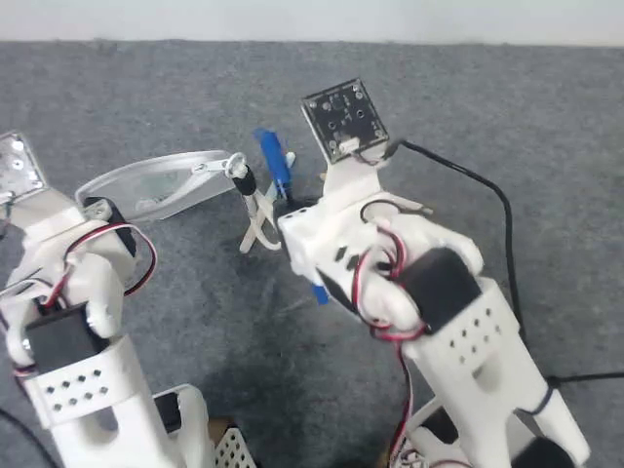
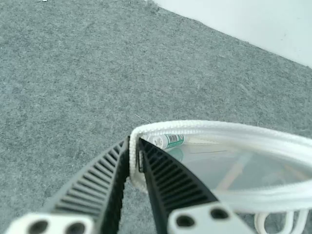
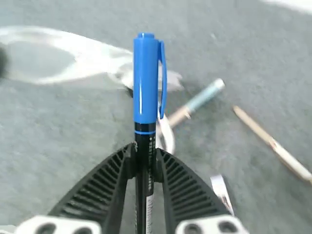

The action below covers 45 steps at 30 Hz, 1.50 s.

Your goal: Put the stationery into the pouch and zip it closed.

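Note:
The clear pouch [image 1: 156,183] with a white zipper rim lies open at the left of the grey table. My left gripper [image 1: 97,209] is shut on its near end; in the left wrist view the fingers [image 2: 161,170] pinch the rim of the pouch [image 2: 229,165], and a green-labelled stick [image 2: 168,141] lies inside. My right gripper [image 3: 145,156] is shut on a blue pen [image 3: 146,83], held just off the pouch's mouth [image 3: 63,48]. From above, the pen's blue cap [image 1: 274,162] points to the back, past the right of the zipper pull [image 1: 244,179], beside the right gripper [image 1: 290,208].
A white strap loop [image 1: 258,222] trails from the pouch's zipper end. Beyond the pen lie a teal-tipped pen [image 3: 201,99], a tan pencil [image 3: 270,144] and a small white piece [image 3: 222,190]. A black cable [image 1: 487,200] runs along the right arm.

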Available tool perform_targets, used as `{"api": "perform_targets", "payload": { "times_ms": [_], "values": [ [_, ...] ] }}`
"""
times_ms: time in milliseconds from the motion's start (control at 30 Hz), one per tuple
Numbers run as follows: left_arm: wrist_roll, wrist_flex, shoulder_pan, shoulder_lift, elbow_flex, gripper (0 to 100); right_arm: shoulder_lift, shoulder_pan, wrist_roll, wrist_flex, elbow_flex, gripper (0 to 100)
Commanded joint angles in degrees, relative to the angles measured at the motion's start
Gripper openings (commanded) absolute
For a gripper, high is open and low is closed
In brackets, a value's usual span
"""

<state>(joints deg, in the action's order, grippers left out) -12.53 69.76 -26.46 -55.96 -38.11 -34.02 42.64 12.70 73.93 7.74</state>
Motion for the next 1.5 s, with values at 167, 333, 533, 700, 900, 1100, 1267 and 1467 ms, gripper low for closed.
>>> {"api": "perform_targets", "payload": {
  "times_ms": [167, 333, 533, 700, 900, 1100, 1267, 1467],
  "values": [
    [0.5, -0.7, 0.1, 0.9, -0.7, 1, -5.2, 7.2, 0.5, -13.0, -0.6, 0.7],
    [0.5, -0.7, 0.1, 0.9, -0.7, 1, -4.7, 7.7, 0.1, -18.7, -0.3, 0.7],
    [0.5, -0.7, 0.1, 0.9, -0.7, 1, -4.7, 7.7, 0.0, -36.1, 4.5, 0.7],
    [0.5, -0.7, 0.1, 0.9, -0.7, 1, -4.7, 7.7, 0.0, -53.1, 10.9, 0.7],
    [0.5, -0.7, 0.1, 0.9, -0.7, 1, -5.0, 7.8, 0.0, -67.8, 18.5, 0.7],
    [0.4, -0.7, 0.2, 0.9, -0.7, 1, -4.8, 10.4, 0.0, -79.6, 26.5, 0.7],
    [0.4, -0.7, 0.2, 0.9, -0.7, 1, -4.7, 10.8, 0.0, -92.8, 33.6, 0.7],
    [0.4, -0.7, 0.2, 0.9, -0.7, 1, -4.6, 10.6, 0.0, -101.5, 38.2, 0.7]
  ]
}}
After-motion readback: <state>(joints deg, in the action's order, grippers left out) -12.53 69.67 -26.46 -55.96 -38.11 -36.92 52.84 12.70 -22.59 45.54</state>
